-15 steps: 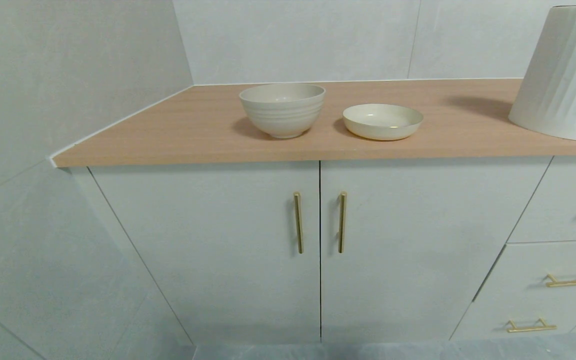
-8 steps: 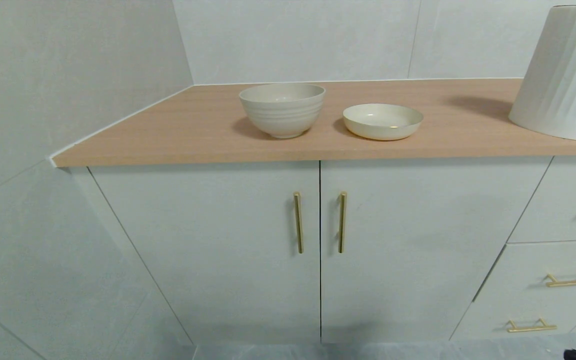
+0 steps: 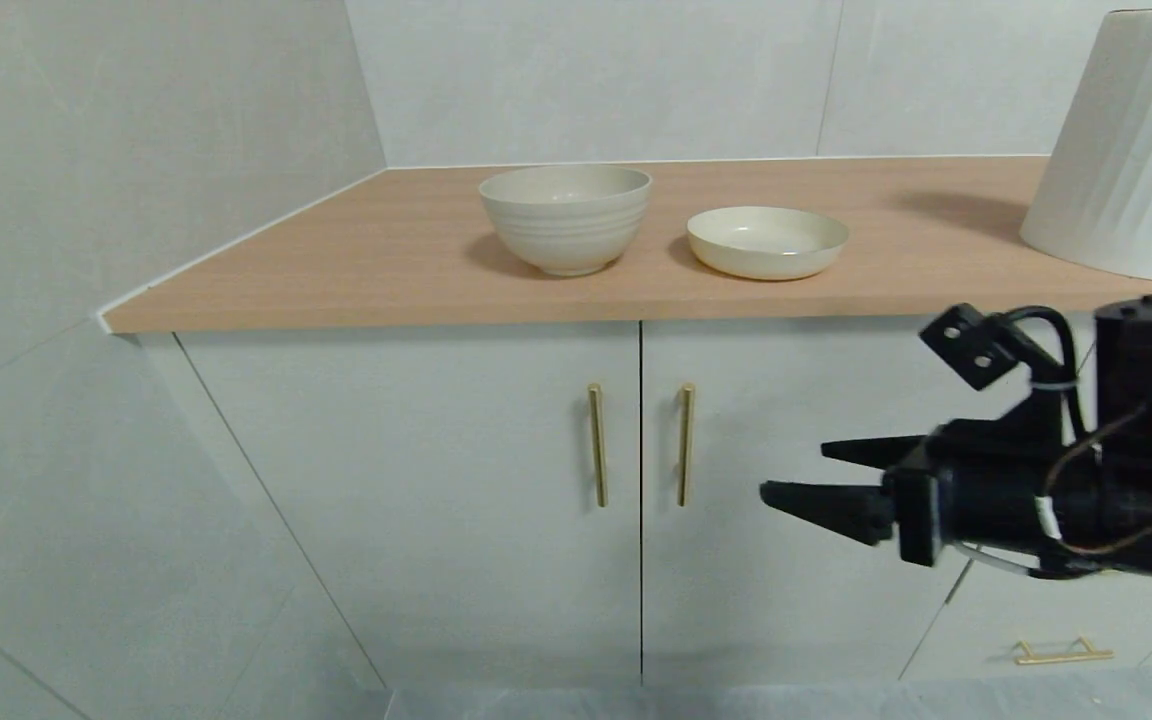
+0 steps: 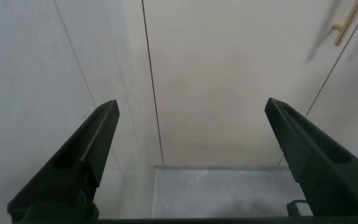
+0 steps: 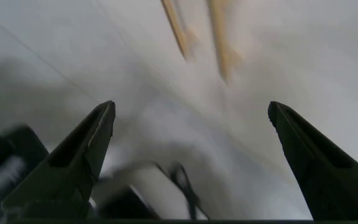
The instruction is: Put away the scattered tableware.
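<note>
The bowl (image 3: 565, 218), pale and ribbed on its outer wall, stands upright on the wooden bench (image 3: 386, 270), towards the left of its middle and some way back from the near edge. Just to its right, apart from it, a shallow cream dish (image 3: 768, 242) sits flat on the same bench. A tall white ribbed vessel (image 3: 1131, 150) stands well apart at the far right. Below the bench are two closed cabinet doors (image 3: 436, 500), each with an upright brass handle, the left handle (image 3: 596, 445) and the right handle (image 3: 685, 444) side by side at the seam. The right pincer (image 3: 796, 471) hangs in front of the right-hand door, below the level of the bench and right of the handles, its tips pointing left with the fingers apart and nothing between them; its wrist view shows the same wide gap (image 5: 190, 106). The left pincer (image 4: 191, 106) is also spread apart and holds nothing, facing a pale panel with the grey floor (image 4: 216, 193) beneath it.
</note>
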You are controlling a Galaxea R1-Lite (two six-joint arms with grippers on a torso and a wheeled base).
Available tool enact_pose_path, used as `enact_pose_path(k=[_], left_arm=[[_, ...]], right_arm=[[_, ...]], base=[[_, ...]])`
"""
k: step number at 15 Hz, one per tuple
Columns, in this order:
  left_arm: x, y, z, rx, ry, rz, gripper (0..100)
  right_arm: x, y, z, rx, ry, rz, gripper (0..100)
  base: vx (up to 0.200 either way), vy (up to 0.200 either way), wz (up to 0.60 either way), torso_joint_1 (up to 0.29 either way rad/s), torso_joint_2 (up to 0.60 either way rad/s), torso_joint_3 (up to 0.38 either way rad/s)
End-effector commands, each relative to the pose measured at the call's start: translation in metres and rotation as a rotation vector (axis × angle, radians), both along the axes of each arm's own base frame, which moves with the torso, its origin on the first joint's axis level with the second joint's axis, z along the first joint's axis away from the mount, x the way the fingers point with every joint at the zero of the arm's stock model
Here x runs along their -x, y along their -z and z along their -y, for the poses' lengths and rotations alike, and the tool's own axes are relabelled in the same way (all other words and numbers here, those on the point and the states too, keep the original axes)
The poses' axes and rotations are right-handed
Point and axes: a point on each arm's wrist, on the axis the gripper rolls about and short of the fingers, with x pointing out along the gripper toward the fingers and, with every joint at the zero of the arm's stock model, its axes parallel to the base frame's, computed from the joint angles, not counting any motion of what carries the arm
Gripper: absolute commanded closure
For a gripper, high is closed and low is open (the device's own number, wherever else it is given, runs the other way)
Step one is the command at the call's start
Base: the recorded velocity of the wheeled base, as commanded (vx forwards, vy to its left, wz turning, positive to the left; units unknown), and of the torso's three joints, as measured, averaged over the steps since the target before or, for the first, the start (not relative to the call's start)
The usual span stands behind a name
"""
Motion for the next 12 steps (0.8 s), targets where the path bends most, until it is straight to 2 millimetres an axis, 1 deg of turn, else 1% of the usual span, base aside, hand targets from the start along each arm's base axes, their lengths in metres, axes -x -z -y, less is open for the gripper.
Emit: enact_pose_path(k=[1,3,5,7,12], left_arm=[[0.000,0.000,0.000,0.000,0.000,0.000,0],[0.000,0.000,0.000,0.000,0.000,0.000,0],[0.000,0.000,0.000,0.000,0.000,-0.001,0],[0.000,0.000,0.000,0.000,0.000,0.000,0],[0.000,0.000,0.000,0.000,0.000,0.000,0]], right_arm=[[-0.042,0.020,-0.048,-0.004,-0.042,-0.072,0],[-0.050,0.027,-0.054,0.001,-0.043,-0.082,0],[-0.059,0.043,-0.060,0.017,-0.041,-0.104,0],[-0.069,0.053,-0.067,-0.011,-0.037,-0.064,0],[-0.076,0.061,-0.071,-0.033,-0.027,-0.069,0]], base=[[0.000,0.000,0.00,0.000,0.00,0.000],[0.000,0.000,0.00,0.000,0.00,0.000],[0.000,0.000,0.00,0.000,0.00,0.000],[0.000,0.000,0.00,0.000,0.00,0.000],[0.000,0.000,0.00,0.000,0.00,0.000]])
